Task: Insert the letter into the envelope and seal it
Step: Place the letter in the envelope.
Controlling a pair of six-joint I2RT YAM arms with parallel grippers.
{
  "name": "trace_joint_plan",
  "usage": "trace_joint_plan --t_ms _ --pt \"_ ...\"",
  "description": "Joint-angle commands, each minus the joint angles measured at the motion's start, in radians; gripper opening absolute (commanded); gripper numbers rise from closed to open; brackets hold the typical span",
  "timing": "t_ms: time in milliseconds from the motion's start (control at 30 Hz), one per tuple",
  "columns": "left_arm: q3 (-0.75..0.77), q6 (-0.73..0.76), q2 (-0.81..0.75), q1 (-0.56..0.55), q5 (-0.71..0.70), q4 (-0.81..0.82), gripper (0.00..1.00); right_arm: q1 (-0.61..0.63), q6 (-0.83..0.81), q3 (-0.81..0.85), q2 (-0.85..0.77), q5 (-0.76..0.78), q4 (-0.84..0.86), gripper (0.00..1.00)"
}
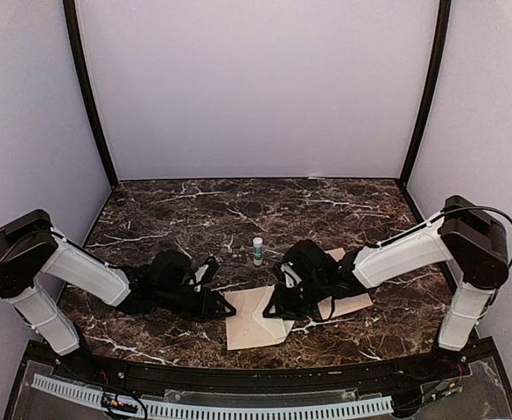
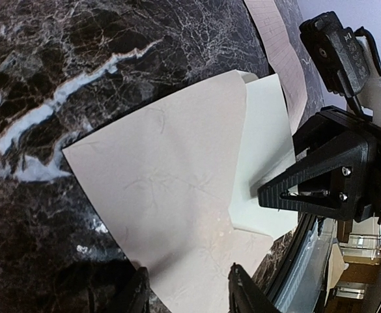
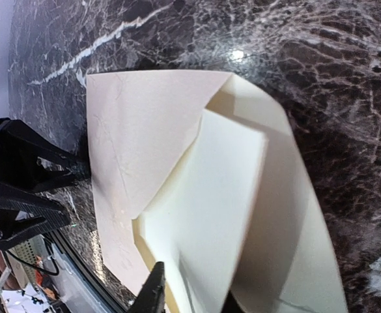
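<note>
Two sets of jaws are meeting over the envelope [image 1: 254, 325], which is lying flat on the bench [image 1: 168, 219] at the lower centre of the top view, nearest the arm bases. The left jaws are sitting spread at its left edge. Their fingers [image 2: 138, 297] are straddling a corner of the paper without pinching it. The right jaws are hanging over its right side, where a paler panel, probably the flap, is standing lifted. One finger [image 3: 154, 293] is showing beside that panel and the other is mostly behind paper, but these jaws are opening, not clenched on it.

The envelope's open side seems to be facing the right of the frame.

Farther back and to the right, the letter [image 1: 350, 302] is lying just beside the envelope and partly under the right arm [image 1: 396, 254]. From the right jaws it is lying back along their own arm; from the left jaws it is lying across the whole envelope. The right arm is therefore clearly nearer, and fetching the sheet looks like its job. The letter's long axis appears to be running roughly near to far, slightly tilted, though the arm is covering its middle.

Beyond everything, a small bottle [image 1: 257, 251] is standing upright.
</note>
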Motion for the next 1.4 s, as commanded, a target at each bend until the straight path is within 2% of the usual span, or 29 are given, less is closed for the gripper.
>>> trace_joint_plan --t_ms 0,100,267,600,667,800,967,1267,1367 --pt "-0.011 0.005 -0.017 -0.009 -0.038 -0.106 0.40 0.005 -0.032 0.031 -0.052 0.048 -0.105 0.24" --pt "-0.011 0.007 -0.027 -0.009 -0.045 -0.113 0.40 0.001 -0.049 0.035 -0.076 0.081 -0.160 0.31" --pt "-0.009 0.008 -0.029 -0.009 -0.043 -0.115 0.40 -0.006 -0.061 0.032 -0.095 0.108 -0.207 0.36" --pt "-0.001 0.010 -0.030 -0.010 -0.030 -0.108 0.40 -0.005 -0.123 0.074 -0.120 0.168 -0.299 0.56" --pt "0.001 0.011 -0.032 -0.010 -0.029 -0.110 0.40 -0.004 -0.131 0.082 -0.130 0.184 -0.326 0.56" --pt "0.004 0.010 -0.029 -0.010 -0.025 -0.104 0.40 -0.007 -0.128 0.074 -0.137 0.197 -0.340 0.52" --pt "0.009 0.008 -0.016 -0.013 -0.012 -0.090 0.40 -0.013 -0.115 0.042 -0.128 0.175 -0.302 0.41" --pt "0.023 0.006 0.011 -0.020 -0.006 -0.079 0.40 -0.025 -0.107 0.022 -0.103 0.179 -0.284 0.37" --pt "0.024 0.005 0.023 -0.021 0.000 -0.070 0.40 -0.028 -0.107 0.012 -0.095 0.169 -0.267 0.30"
